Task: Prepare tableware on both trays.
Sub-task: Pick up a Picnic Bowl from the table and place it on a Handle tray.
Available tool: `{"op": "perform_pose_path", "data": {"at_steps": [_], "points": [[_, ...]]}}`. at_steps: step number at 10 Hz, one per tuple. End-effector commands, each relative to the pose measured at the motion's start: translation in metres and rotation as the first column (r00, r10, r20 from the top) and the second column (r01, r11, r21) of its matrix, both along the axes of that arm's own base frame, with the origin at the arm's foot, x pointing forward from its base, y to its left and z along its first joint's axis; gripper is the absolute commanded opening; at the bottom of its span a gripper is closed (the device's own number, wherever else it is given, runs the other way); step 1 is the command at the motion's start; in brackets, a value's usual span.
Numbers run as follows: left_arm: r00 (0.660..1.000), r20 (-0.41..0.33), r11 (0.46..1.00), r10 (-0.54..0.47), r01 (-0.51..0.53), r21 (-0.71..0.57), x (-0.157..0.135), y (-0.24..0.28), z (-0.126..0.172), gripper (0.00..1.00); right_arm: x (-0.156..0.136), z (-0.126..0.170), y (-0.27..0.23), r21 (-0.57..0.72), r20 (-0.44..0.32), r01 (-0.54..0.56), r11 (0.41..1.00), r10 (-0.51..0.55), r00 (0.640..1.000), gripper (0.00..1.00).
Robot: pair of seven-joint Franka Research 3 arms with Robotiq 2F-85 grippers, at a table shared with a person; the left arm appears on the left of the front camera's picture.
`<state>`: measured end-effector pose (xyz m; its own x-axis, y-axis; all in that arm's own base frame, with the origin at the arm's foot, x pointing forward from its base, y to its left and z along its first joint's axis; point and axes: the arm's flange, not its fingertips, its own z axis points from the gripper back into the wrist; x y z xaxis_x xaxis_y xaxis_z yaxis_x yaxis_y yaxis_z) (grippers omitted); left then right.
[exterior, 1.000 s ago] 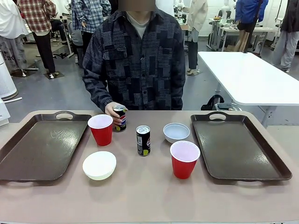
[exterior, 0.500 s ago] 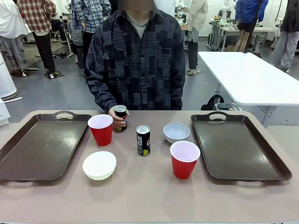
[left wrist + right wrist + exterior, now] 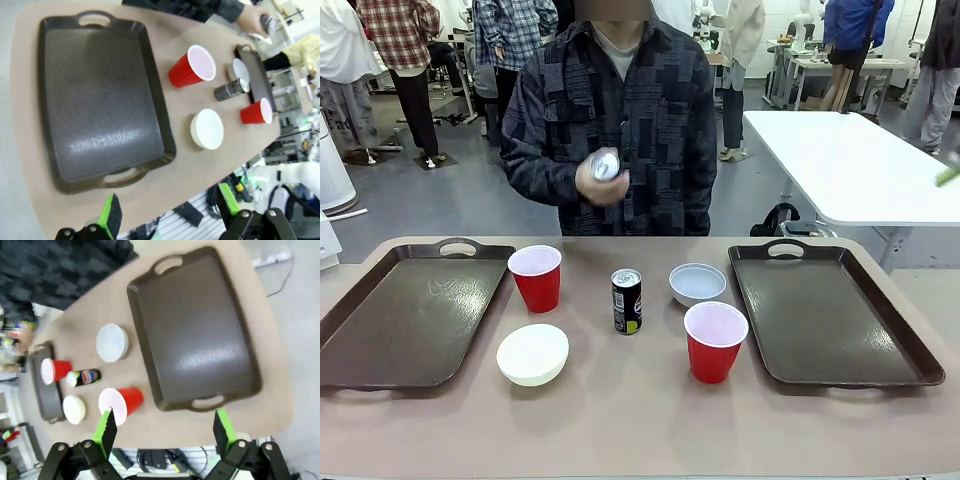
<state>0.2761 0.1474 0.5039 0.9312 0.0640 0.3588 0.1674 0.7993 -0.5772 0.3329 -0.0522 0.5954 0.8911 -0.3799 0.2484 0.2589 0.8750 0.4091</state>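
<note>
On the front view's table stand two red cups (image 3: 536, 278) (image 3: 715, 342), two white bowls (image 3: 533, 353) (image 3: 698, 284) and one dark soda can (image 3: 626, 300), all between the left tray (image 3: 410, 315) and the right tray (image 3: 830, 315). Both trays are bare. The person's hand holds a second can (image 3: 605, 166) up at chest height. My left gripper (image 3: 168, 210) hangs open high up, short of the left tray's (image 3: 100, 100) near end. High above the right tray (image 3: 192, 330), my right gripper (image 3: 164, 432) is open too, holding nothing.
The person stands at the far side of the table, close to its edge. A white table (image 3: 850, 165) stands behind on the right. Other people move about far in the background.
The person's hand has lifted the Pepsi can from beside the left red cup up to chest height. Everything else on the table stays put.
</note>
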Motion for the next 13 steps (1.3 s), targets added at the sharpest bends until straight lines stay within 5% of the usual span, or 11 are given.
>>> {"op": "perform_pose_path", "data": {"at_steps": [1,5,7,11,13], "points": [[1.000,0.000,1.000,0.006,-0.006,-0.014,-0.001,0.001,0.001,1.00,0.067,-0.011,0.031,-0.104,-0.134,0.017,0.994,-0.031,0.990,1.00],[1.000,0.000,1.000,0.006,-0.006,-0.014,-0.001,0.001,0.001,1.00,0.130,-0.055,0.113,-0.211,-0.173,-0.031,0.977,-0.006,0.985,1.00],[1.000,0.000,1.000,0.006,-0.006,-0.014,-0.001,0.001,0.001,1.00,0.133,-0.064,0.123,-0.173,-0.154,-0.098,0.980,0.072,0.985,1.00],[1.000,0.000,1.000,0.006,-0.006,-0.014,-0.001,0.001,0.001,1.00,0.132,-0.068,0.124,-0.177,-0.177,-0.080,0.981,0.049,0.983,1.00],[1.000,0.000,1.000,0.006,-0.006,-0.014,-0.001,0.001,0.001,1.00,0.137,-0.076,0.149,-0.265,-0.123,-0.199,0.943,0.172,0.977,1.00]]}}
